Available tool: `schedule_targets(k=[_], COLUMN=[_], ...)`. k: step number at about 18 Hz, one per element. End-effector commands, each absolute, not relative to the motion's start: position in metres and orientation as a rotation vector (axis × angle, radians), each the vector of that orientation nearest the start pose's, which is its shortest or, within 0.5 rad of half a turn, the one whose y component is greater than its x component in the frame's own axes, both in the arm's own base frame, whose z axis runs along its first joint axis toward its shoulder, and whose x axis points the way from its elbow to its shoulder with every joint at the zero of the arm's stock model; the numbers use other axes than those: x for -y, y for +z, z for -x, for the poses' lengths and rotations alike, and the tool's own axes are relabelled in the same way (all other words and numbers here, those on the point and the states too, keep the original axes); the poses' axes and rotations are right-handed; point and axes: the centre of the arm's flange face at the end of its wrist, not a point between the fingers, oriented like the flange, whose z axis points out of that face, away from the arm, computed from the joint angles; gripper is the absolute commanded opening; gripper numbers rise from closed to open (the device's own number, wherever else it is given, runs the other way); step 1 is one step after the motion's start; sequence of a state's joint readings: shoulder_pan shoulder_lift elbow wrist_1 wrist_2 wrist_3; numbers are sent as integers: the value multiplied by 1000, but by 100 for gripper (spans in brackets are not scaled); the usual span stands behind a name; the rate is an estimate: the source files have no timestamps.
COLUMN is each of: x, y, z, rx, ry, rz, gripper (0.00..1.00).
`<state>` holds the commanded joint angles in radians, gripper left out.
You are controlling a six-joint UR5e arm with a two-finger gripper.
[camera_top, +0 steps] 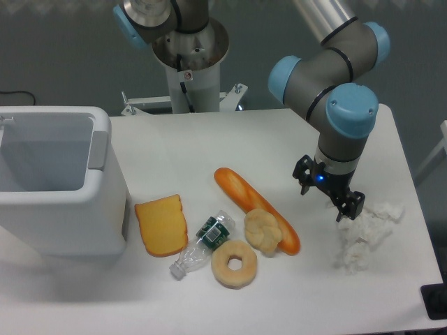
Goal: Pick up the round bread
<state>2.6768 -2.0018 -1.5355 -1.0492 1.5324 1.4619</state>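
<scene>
Viewing my two-finger gripper [328,194]: jaws spread, holding nothing, near crumpled white tissue [367,234]. Small pale-yellow knotted round bread [262,231] lies touching the long orange baguette [244,197], beside the tan ring bread [234,264].

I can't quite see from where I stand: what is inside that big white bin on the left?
The white bin shows only bare pale inner walls. Its floor is hidden behind the front wall, so something could lie there unseen.
</scene>
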Motion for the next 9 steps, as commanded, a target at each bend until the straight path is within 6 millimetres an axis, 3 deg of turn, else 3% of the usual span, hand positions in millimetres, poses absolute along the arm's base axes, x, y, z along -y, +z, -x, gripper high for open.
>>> schedule_targets(k=[6, 9], x=[-415, -416], y=[310, 302], z=[517, 505], rx=[-519, -478], ry=[174, 181], rz=[3037, 3058], gripper=[100, 100])
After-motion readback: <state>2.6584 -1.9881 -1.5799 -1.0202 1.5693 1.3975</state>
